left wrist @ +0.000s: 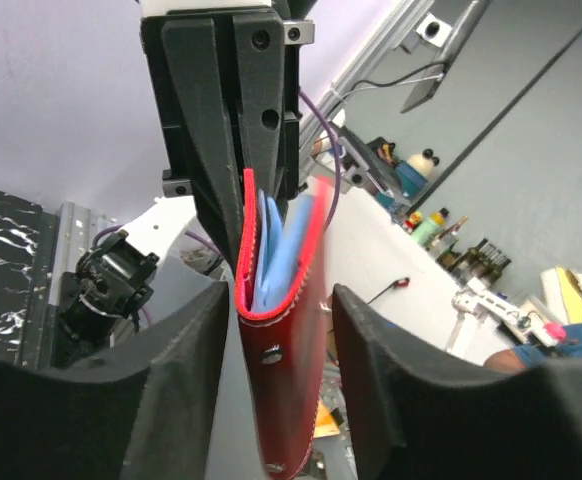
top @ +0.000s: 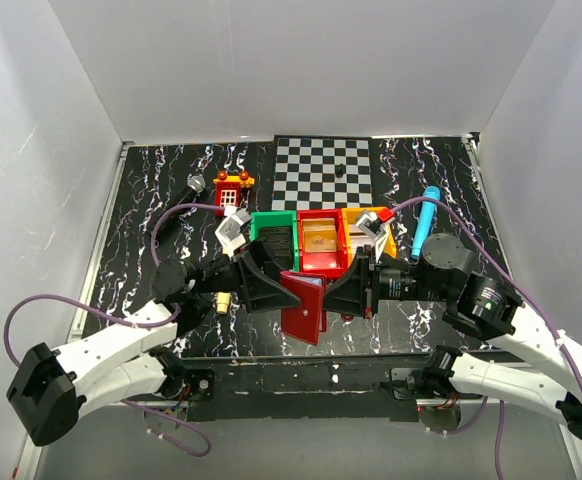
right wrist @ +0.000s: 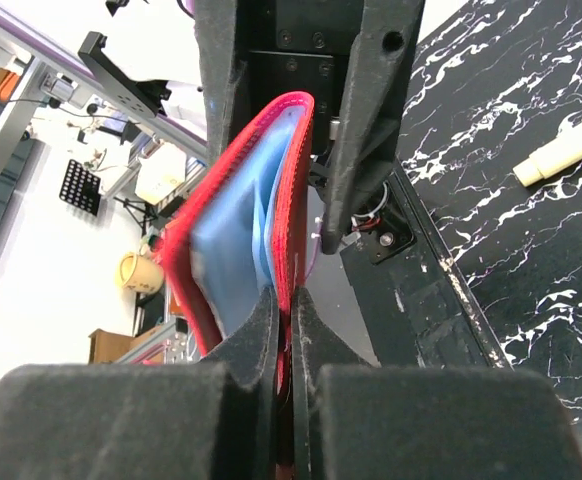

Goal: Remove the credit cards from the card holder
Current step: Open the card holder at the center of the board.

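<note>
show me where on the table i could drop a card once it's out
Bare marbled table in the back right corner, bordered by the checkerboard and the blue marker. Crowded at centre: the coloured bins sit just behind the card holder.

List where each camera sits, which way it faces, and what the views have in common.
Top external: above and behind the bases, looking down at the table; both arms show.
Left wrist: on the left arm, facing the card holder between left gripper fingers.
Right wrist: on the right arm, facing the card holder pinched in the right gripper.
Shared: the card holder.
</note>
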### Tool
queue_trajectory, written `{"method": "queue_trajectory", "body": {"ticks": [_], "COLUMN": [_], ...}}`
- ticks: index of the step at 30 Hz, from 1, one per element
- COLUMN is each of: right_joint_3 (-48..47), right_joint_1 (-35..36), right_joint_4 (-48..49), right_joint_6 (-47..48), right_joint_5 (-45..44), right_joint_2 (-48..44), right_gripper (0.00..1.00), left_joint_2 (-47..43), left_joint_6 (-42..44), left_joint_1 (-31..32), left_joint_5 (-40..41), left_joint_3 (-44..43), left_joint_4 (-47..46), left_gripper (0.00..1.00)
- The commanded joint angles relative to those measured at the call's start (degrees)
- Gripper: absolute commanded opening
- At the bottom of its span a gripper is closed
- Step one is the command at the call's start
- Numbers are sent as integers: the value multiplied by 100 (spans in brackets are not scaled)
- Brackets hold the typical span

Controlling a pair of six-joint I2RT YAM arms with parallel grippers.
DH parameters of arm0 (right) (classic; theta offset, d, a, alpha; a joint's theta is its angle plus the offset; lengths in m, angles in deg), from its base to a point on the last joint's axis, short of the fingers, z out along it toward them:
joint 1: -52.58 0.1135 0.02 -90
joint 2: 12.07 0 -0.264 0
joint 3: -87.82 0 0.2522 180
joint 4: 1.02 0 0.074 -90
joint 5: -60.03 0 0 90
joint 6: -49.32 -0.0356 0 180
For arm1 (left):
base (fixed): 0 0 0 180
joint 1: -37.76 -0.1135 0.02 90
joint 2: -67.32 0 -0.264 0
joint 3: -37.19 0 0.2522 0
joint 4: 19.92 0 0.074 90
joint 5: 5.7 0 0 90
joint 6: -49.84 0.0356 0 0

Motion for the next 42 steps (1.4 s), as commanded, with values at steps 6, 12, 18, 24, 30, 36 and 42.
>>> {"method": "queue_trajectory", "body": {"ticks": [6, 12, 18, 24, 30, 36, 42], "right_joint_3": [-690, -1412, -1746, -1817, -1712, -1378, -1114], "right_joint_1": [1, 1, 1, 2, -7, -279, -420], "right_joint_4": [-1295, -2580, -3415, -3443, -3206, -2820, -2494], "right_joint_6": [419, 438, 165, 60, -37, -222, -354], "right_joint_5": [-902, -1896, -3047, -3093, -2961, -2487, -1986], "right_joint_2": [116, 687, 995, 1206, 1198, 943, 767], "right_gripper": [1, 1, 1, 1, 1, 1, 1], "left_joint_2": [-751, -611, -699, -725, -716, -892, -1068], "left_joint_6": [1266, 968, 888, 932, 1038, 1222, 1433], "left_joint_1": [39, 39, 47, 65, 91, 91, 117], "left_joint_5": [1868, 2142, 2151, 2107, 1958, 1949, 2054], "left_joint_3": [-321, -75, 251, 365, 339, 321, 348], "left_joint_4": [3084, 3087, 2770, 2708, 2699, 3024, 3420], "left_gripper": [98, 98, 98, 98, 90, 78, 70]}}
